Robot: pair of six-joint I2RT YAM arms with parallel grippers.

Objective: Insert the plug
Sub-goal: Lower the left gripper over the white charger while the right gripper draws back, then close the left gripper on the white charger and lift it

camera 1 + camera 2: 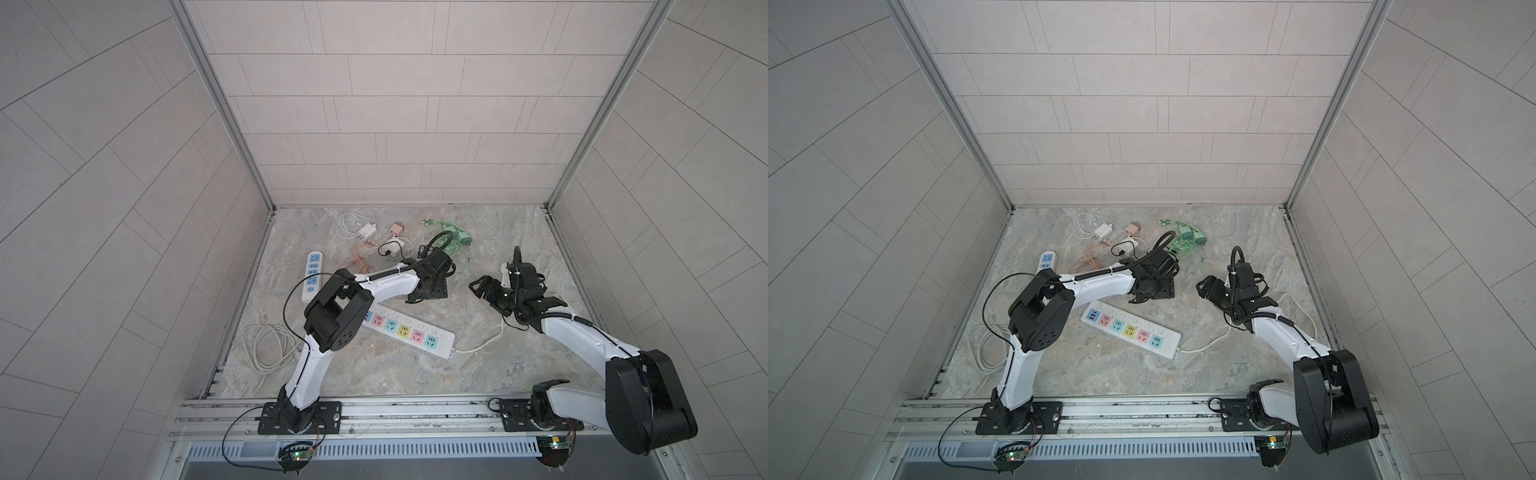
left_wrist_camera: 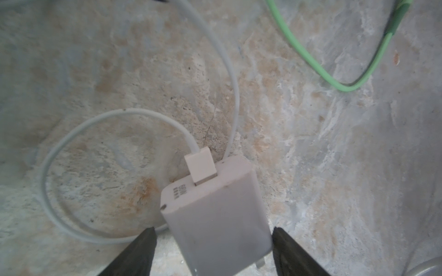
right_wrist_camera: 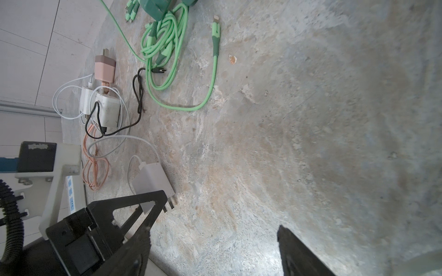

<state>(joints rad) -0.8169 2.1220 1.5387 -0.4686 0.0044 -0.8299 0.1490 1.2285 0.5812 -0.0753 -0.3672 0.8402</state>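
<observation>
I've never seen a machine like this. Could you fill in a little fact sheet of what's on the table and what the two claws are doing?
Left gripper: open, jaws either side of the white charger
Charger state: lying on the table, white cable attached, prongs free
Right gripper: open, empty, over the table
Long power strip: coloured sockets, none in use
Also there: small blue power strip, green cable, pink charger

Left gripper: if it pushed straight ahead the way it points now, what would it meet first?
Most likely the white charger, which lies between the open jaws of the left gripper. Its plugged-in USB connector sits just beyond.
</observation>
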